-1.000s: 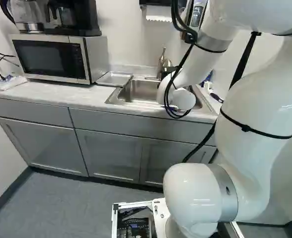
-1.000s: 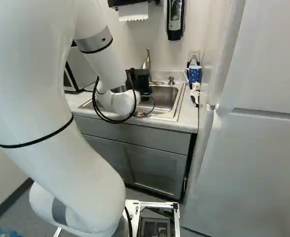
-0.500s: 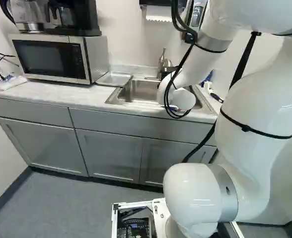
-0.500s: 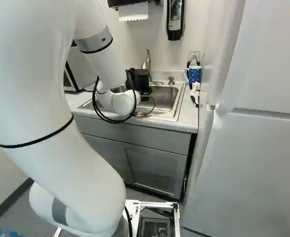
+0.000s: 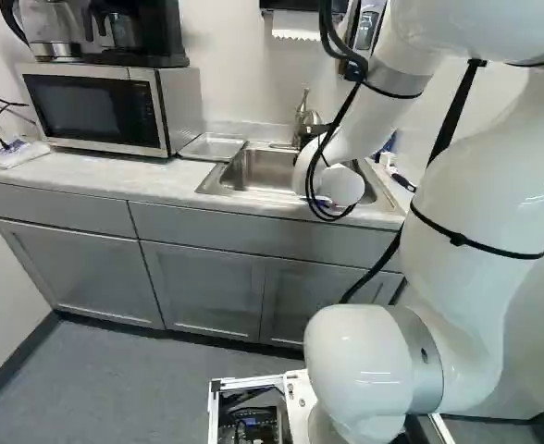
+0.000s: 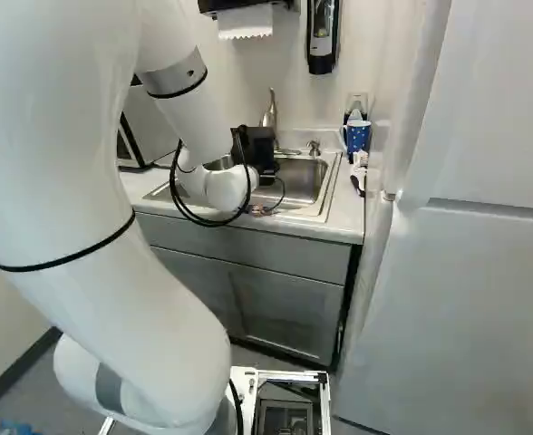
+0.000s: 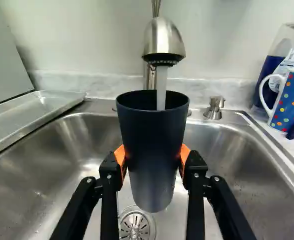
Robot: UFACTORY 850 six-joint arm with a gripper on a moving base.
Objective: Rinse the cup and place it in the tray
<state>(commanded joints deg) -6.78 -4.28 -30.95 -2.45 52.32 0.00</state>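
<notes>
My gripper (image 6: 256,152) is over the sink in the right base view, its fingertips hidden there. The wrist view shows the gripper (image 7: 152,162) with its orange pads pressed on both sides of a dark, tapered cup (image 7: 149,145). The cup is upright, mouth up, directly beneath the metal faucet (image 7: 163,42). A stream of water (image 7: 161,87) runs from the spout into the cup's mouth. The cup hangs above the sink's drain (image 7: 135,225). A shallow metal tray (image 7: 34,112) lies beside the sink, between it and the microwave (image 5: 105,108).
The steel sink (image 7: 77,145) surrounds the cup. Across from the tray, a dotted mug (image 7: 291,102), a clear bottle with blue contents and a brush stand beside the basin. A soap pump (image 7: 214,107) rises from the sink's back rim. A paper towel holder and soap dispenser (image 6: 322,36) hang above.
</notes>
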